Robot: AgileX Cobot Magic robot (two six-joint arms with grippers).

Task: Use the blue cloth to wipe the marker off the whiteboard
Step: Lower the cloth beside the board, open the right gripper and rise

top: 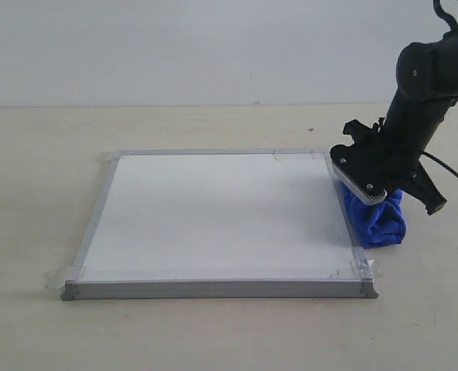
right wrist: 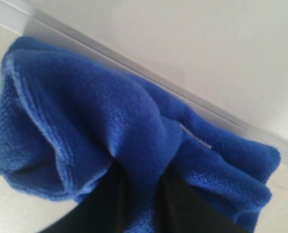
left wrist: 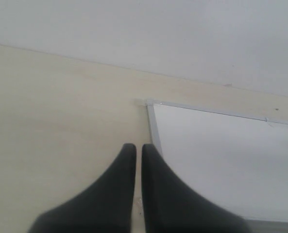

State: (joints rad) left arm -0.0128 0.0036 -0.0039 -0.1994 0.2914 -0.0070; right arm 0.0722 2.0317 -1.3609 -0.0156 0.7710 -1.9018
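Note:
The whiteboard point(top: 221, 216) lies flat on the table, silver-framed, its white face bare; no red marker line shows in any view. The blue cloth point(top: 379, 220) hangs bunched just off the board's right edge, resting on the table. My right gripper point(right wrist: 141, 194) is shut on the blue cloth point(right wrist: 110, 121), a fold pinched between its black fingers, with the board's frame point(right wrist: 192, 99) right beside it. My left gripper point(left wrist: 139, 148) is shut and empty, held up on the near side, pointing towards the whiteboard's point(left wrist: 221, 150) far left corner; it is out of the exterior view.
Pale wooden table point(top: 43, 154) all round the board, a white wall point(top: 174, 46) behind. Clear tape point(top: 364, 269) marks the board's corners. A black cable point(top: 452, 170) trails from the right arm.

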